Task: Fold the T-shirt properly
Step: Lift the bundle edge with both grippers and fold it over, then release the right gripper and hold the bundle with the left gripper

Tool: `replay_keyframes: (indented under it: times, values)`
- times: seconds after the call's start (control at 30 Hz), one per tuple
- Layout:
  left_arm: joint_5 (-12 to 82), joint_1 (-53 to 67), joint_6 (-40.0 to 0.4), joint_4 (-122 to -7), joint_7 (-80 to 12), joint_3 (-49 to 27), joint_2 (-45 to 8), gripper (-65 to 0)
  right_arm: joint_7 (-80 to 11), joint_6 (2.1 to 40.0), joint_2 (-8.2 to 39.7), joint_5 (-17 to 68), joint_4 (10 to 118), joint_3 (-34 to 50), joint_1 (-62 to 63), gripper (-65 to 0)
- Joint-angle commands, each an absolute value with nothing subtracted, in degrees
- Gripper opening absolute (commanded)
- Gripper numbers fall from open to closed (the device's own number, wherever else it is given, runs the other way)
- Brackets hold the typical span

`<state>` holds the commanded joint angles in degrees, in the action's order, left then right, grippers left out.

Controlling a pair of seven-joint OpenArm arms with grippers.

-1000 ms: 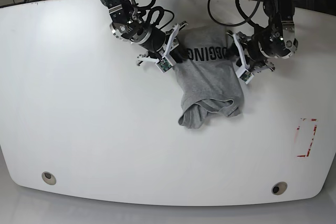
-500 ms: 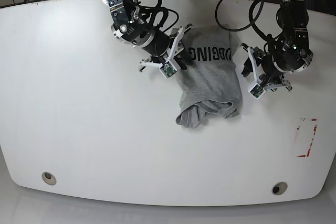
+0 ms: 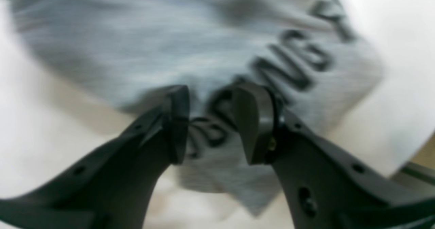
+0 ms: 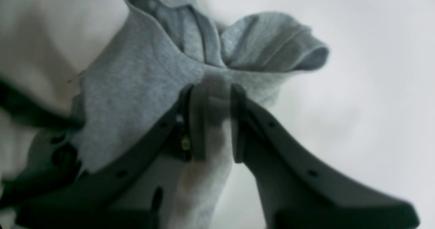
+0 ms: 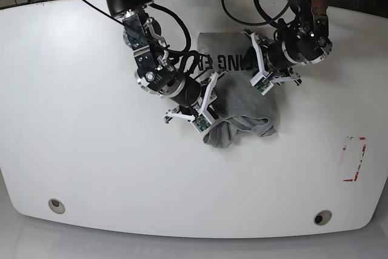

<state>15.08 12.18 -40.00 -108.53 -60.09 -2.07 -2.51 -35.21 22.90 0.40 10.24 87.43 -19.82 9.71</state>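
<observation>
Grey cloth: this is the T-shirt [image 5: 245,100], lying on the white desk [image 5: 121,180], in the upper middle part of the base view. It makes a narrow, uneven bundle.
Lettering: I see the black letters [image 5: 229,62] upside down in the base view, partly hidden by the arms.
Near end: the cloth has a curved edge, and two loose folds come out from under it, one at each side.
Left hand: I have the left hand [image 3: 215,123] above the lettered part, released, with a gap between its fingers. If they touch the cloth, I cannot tell.
Right hand: my right hand [image 4: 219,123] is over the side of the cloth close to the loose folds. It is also released, with a narrower gap; I cannot tell about contact.
Desk marks: red broken lines [image 5: 354,159] are well apart from the cloth.
</observation>
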Motion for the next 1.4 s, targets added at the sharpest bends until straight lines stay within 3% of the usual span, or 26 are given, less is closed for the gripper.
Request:
replay_keyframes:
  times: [0.23,0.43,0.67,0.83,1.17,1.4]
  values:
    - [15.08,14.02,-40.0,-103.52,-56.92,-2.07,-1.8,-41.7,-32.13,22.9,0.31,9.71,78.81,-21.93,13.93,-54.4]
    - [12.97,15.08,-40.0,-99.91,-54.9,-1.27,-4.26,-41.7,-29.14,22.9,0.31,9.89,72.22,-21.67,19.82,-54.2]
    - [9.27,15.16,-40.0,-99.74,-54.81,-0.84,-5.05,-41.7,-29.14,22.9,0.66,10.15,70.81,-21.58,23.69,-54.4]
    - [9.01,14.99,-40.0,-104.04,-54.9,-0.84,-7.6,-41.7,-32.75,22.55,1.01,10.15,76.18,-21.05,24.57,-54.4]
    - [9.01,9.36,-40.0,-113.45,-59.38,-4.18,-7.78,-41.7,-44.18,22.99,1.71,9.71,95.6,-11.47,17.89,-54.2]
    - [8.84,7.08,-40.0,-114.77,-60.97,-3.74,-4.88,-41.5,-46.64,22.99,6.9,10.42,100.88,-9.8,12.44,-54.5]
